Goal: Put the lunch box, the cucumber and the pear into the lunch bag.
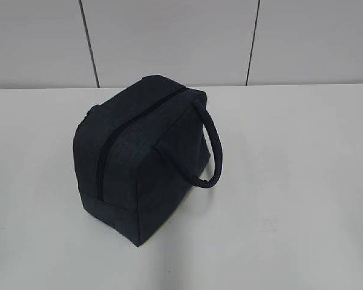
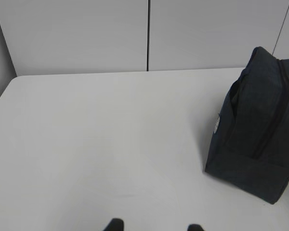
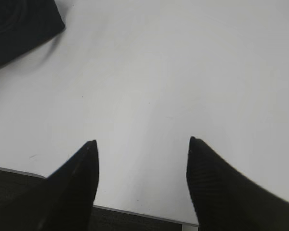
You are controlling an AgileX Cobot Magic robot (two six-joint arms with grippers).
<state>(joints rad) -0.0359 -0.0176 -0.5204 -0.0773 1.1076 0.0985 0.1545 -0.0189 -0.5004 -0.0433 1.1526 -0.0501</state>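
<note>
The dark navy lunch bag (image 1: 142,154) stands zipped shut in the middle of the white table (image 1: 290,199), its looped handle (image 1: 212,148) hanging on the right side. The bag (image 2: 255,130) also fills the right edge of the left wrist view and a corner of it (image 3: 19,24) shows top left in the right wrist view. My left gripper (image 2: 154,226) is open over bare table, far left of the bag. My right gripper (image 3: 142,144) is open and empty above the table's front edge. The lunch box, the cucumber and the pear are out of view.
Grey wall panels (image 1: 169,36) rise behind the table's far edge. The table's front edge (image 3: 135,211) runs under the right gripper, with dark floor below it.
</note>
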